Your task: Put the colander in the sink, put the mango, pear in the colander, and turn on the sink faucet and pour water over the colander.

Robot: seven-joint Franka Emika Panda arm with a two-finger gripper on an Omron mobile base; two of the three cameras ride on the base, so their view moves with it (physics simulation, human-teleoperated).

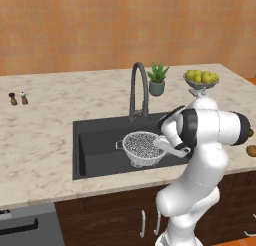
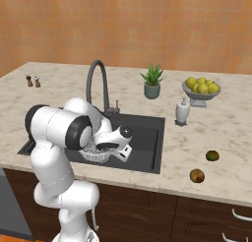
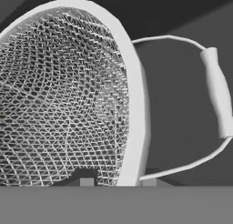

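Your hand [image 3: 117,182] is clamped on the rim of the colander [image 1: 143,148], low inside the sink [image 1: 90,140]. Risk: release while tilted and it may tip. Mango [image 2: 212,155] and pear [image 2: 197,175] wait on the bench [image 2: 231,133].

A: What carries everything here?

B: A pale marbled table [image 2: 231,137] over dark wood cabinets, with a dark sink [image 2: 150,133] sunk into it. The sink is the landmark.

A: What lies on the table?

B: Behind the sink stand a dark gooseneck faucet [image 2: 96,76] and a potted green plant [image 2: 152,82]. Just beside the sink's right rim is a white soap dispenser [image 2: 182,110]. Farther right and back, a footed bowl of yellow fruit [image 2: 200,88]. Right of the sink toward the front edge lie a greenish fruit [image 2: 212,155] and a brown fruit [image 2: 197,175], apart. Well left of the sink, two small shakers [image 1: 17,98] stand together.
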